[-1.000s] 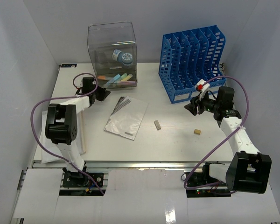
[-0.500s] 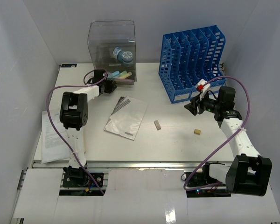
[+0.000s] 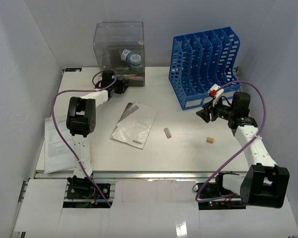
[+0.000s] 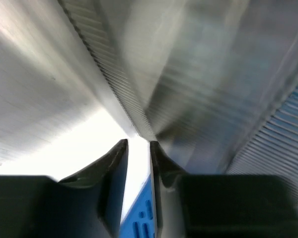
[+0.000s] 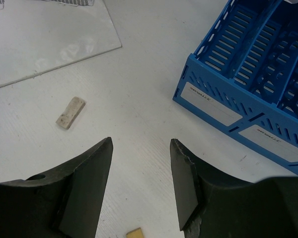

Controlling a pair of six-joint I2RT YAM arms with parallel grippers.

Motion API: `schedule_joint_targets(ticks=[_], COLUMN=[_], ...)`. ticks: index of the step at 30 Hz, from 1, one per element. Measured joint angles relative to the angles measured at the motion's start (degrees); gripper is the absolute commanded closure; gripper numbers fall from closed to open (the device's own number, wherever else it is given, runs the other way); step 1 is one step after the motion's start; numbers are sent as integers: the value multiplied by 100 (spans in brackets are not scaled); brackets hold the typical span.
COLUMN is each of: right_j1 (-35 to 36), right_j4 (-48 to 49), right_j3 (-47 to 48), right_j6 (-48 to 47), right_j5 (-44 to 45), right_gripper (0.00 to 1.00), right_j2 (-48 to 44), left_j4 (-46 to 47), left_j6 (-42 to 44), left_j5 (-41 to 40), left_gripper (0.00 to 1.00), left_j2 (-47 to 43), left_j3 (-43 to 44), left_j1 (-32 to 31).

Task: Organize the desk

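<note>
Top external view: big white worktop spread wide under both arms, metal rail along its near edge. Left hand far back, right at the foot of the clear box — fingers only a little apart, thin gap, nothing seen in it. Right hand well above the worktop, just in front of the blue rack, fingers wide, holding nothing. Booklet flat in the middle — small grey block and tan block lying near it.
</note>
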Motion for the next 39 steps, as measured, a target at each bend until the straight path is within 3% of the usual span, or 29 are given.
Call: schedule_joint_targets(ticks=[5,10,15,20,24,27,28,33,36,39], right_j1=[-1,-37,-55,-70,-74,-73,-71,6,104,193], right_j4=[-2,-2,-13,-69,-374,-981,-1201,-2097,-2355,-2282], right_j3=[0,0,0,0,100,347,420,525,472,302], right_j6=[0,-12,-26,-92,-323,-761,-932,-1668,-1787,-1628], right_j5=[44,67,65,63,26,-35,-42,214,446,611], right_gripper=[42,41,39,34,24,14,3,10,10,10], right_j2=[0,0,0,0,91,321,388,488,397,154], left_j4=[79,188,388,1323,1925,2184,2244,2272,2188,2475], left_j6=[45,135,279,371,643,1181,1407,2947,3878,4281], left_j5=[17,41,140,461,877,1399,1578,2317,2337,2332], left_gripper=[57,49,46,45,36,22,17,3,5,13], left_j2=[73,107,107,-37,-465,-1036,-1233,-2584,-3317,-3654], left_j3=[272,407,307,-396,-1334,-1996,-2147,-2795,-3181,-3490], left_j1=[2,11,24,138,245,369,423,713,882,983])
